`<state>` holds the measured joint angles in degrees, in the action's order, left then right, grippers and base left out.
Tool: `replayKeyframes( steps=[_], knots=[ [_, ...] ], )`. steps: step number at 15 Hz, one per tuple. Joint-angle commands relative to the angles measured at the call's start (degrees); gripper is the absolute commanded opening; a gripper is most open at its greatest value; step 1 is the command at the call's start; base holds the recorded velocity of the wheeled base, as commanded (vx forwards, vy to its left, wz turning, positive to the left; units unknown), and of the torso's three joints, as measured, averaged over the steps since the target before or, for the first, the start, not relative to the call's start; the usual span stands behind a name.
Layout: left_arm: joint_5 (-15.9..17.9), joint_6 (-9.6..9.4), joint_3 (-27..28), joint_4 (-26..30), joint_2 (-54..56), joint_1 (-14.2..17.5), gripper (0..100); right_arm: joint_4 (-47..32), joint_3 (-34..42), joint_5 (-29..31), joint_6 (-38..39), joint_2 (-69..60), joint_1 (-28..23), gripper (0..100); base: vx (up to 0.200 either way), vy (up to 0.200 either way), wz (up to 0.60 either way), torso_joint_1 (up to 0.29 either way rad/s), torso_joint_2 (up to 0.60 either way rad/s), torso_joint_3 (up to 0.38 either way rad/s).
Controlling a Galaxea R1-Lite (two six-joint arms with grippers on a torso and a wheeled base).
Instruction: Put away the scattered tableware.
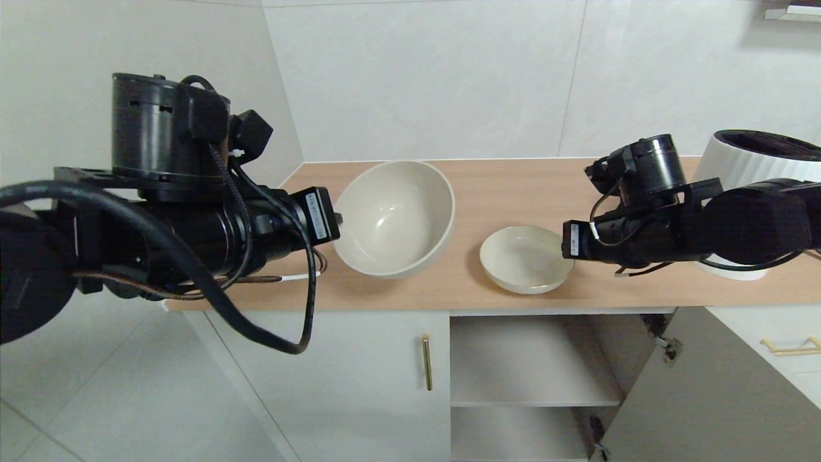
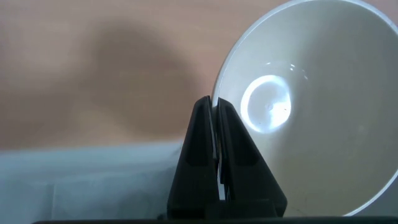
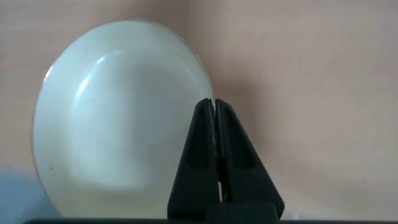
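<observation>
A large cream bowl [image 1: 394, 218] hangs tilted above the left part of the wooden counter [image 1: 513, 186], its inside facing me. My left gripper [image 1: 337, 221] is shut on the bowl's left rim. In the left wrist view the black fingers [image 2: 202, 134] pinch the thin rim of the bowl [image 2: 311, 106]. A small cream dish [image 1: 526, 258] is at the counter's front, and my right gripper [image 1: 567, 247] is shut on its right rim. In the right wrist view the gripper [image 3: 215, 106] clamps the edge of the dish [image 3: 118, 118].
A white ribbed container [image 1: 757, 160] stands at the counter's right end, behind my right arm. Below the counter an open cabinet [image 1: 526, 359] shows two bare shelves, its door [image 1: 667, 398] swung out to the right. A closed door with a gold handle [image 1: 426, 362] is left of it.
</observation>
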<state>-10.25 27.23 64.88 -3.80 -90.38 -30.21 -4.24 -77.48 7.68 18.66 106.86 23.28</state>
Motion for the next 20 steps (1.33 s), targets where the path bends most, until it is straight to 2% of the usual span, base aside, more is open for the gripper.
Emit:
replayKeyframes(
  steps=[1, 4, 9, 15, 20],
  knots=[
    [-0.03, 0.01, -4.85, -0.15, 3.28, -0.99, 0, -4.37, 0.14, -3.46, 1.73, -6.40, 0.01, 0, 0.000, 0.000, 0.00, 0.000, 0.00, 0.000],
    [-0.12, 0.10, -8.36, 0.02, 6.27, -1.17, 0, -10.44, 3.04, -7.59, 3.13, -11.85, 1.06, 0, 0.000, 0.000, 0.00, 0.000, 0.00, 0.000],
    [-0.03, 0.10, -18.12, 0.11, 13.39, -1.17, 0, -10.17, 17.01, -8.91, 3.48, -21.70, 3.00, 0, 0.000, 0.000, 0.00, 0.000, 0.00, 0.000],
    [0.23, 0.28, -19.44, 0.20, 14.36, -1.87, 0, -8.94, 22.38, -8.82, 3.48, -22.75, 3.00, 0, -0.033, 0.000, 0.00, 0.000, 0.00, 0.001],
    [0.23, 0.28, -19.53, 0.20, 14.36, -1.96, 0, 0.29, 27.30, -8.65, 3.13, -22.66, 2.91, 0, 0.000, 0.000, 0.00, 0.000, 0.00, 0.000]
  ],
)
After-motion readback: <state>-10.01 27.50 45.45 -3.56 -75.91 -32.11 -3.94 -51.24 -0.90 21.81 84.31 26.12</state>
